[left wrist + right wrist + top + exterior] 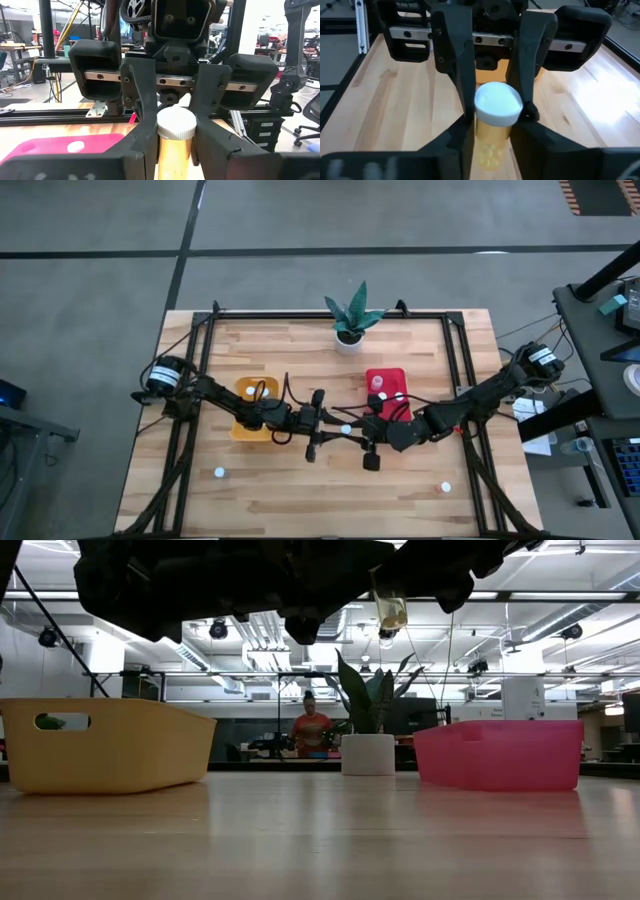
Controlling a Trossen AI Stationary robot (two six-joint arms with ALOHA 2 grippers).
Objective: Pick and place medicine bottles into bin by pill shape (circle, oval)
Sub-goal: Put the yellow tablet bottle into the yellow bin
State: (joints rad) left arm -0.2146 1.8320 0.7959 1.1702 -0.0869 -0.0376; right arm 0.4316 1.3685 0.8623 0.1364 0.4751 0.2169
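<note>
While both grippers clamp it, bottle hangs upright, cap topmost.

Overhead looking down, table-level looking across, both wrists close on one bottle

bottle aloft, yellow bin, pink bin

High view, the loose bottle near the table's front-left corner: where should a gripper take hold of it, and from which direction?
The front-left bottle shows only as a small round white dot, which suggests it stands upright with its cap up. Bare table surrounds it, so coming straight down and closing across the round body just under the cap looks best.
</note>
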